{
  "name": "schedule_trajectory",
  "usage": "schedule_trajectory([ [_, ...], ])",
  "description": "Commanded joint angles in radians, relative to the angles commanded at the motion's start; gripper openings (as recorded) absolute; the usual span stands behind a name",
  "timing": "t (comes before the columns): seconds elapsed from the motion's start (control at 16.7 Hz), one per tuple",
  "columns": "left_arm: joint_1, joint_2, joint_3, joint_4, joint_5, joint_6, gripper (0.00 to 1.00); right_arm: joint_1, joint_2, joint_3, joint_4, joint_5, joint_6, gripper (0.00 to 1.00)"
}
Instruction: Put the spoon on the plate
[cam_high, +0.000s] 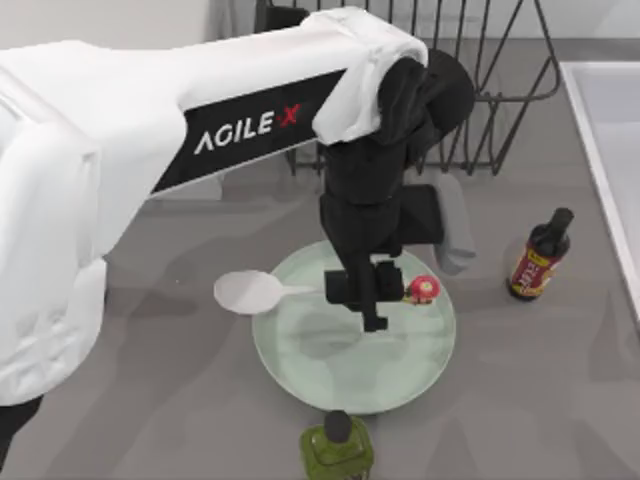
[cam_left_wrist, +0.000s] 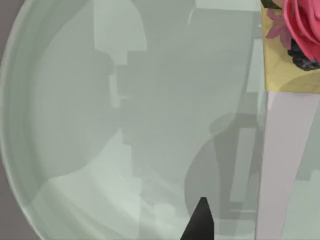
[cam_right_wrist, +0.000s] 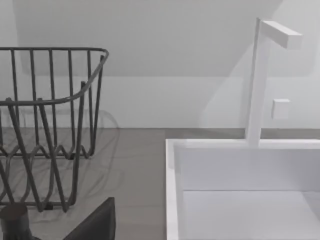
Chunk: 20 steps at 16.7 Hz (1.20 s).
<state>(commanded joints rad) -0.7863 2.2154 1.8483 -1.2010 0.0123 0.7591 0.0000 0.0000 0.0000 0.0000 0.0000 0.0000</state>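
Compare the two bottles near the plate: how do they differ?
The dark bottle is slim, brown-black with a red and yellow label; the green bottle is squat, olive-green, with no label visible. The dark bottle stands apart, right of the plate; the green bottle sits at its near rim. Both are upright with dark caps.

The left arm carries the lettering "AGILE X" in white on a black panel, the X in red. The dark bottle bears a red-yellow label, its text illegible.

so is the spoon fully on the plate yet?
Not fully. The spoon's bowl overhangs the plate's left rim, the handle lies across it. Left pincer is over the handle; cannot tell if it grips.
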Motion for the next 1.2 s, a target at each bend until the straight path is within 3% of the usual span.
schedule_trajectory([
  [1.2,-0.076,-0.045,-0.054,0.169,0.060,0.065,0.00,0.000,0.000,0.000,0.000,0.000,0.000,1.00],
])
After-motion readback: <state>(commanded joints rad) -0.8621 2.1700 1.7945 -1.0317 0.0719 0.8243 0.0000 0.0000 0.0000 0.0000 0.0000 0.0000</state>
